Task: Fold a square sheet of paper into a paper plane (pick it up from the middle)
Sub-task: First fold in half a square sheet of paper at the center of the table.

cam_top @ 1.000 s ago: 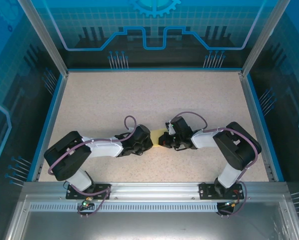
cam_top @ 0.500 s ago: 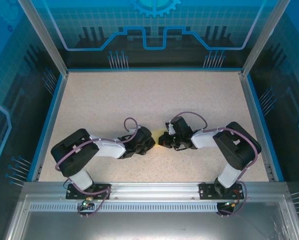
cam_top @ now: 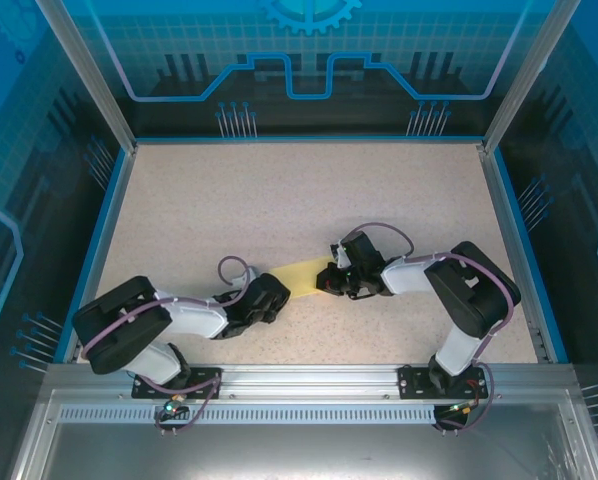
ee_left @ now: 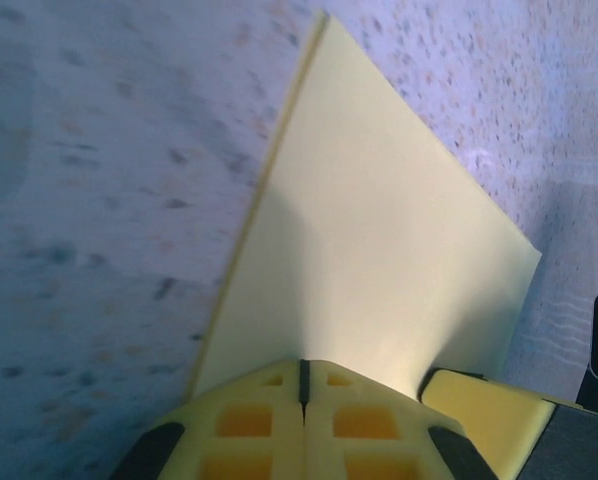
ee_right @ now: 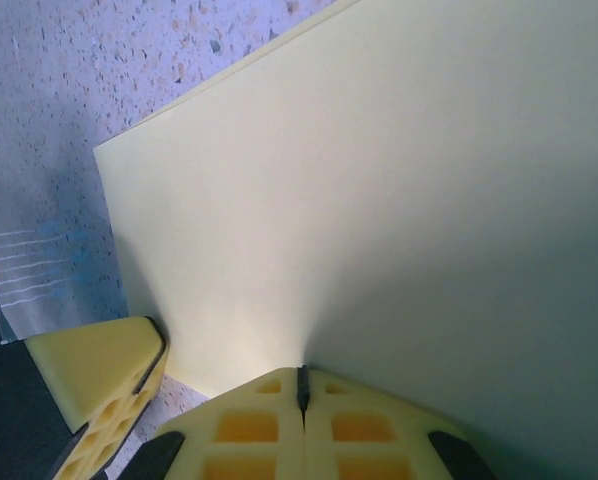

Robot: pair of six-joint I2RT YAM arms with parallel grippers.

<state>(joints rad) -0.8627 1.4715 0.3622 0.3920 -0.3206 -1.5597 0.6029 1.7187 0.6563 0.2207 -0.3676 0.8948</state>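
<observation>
Pressing the square sheet of paper [cam_top: 301, 271] flat on the table

It stretches across frame centre, long axis running lower left to upper right. The left tool [cam_top: 279, 293] and right tool [cam_top: 328, 281] are each shut with tips pressed on top of the paper, equally near.

Yellow sheet [cam_top: 299, 272] midway; open table [cam_top: 299, 190] beyond

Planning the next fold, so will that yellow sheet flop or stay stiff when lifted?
Probably floppy and very light: the yellow sheet looks paper-thin. It could crease or tear easily, since the left gripper and right gripper both press down on it.
</observation>
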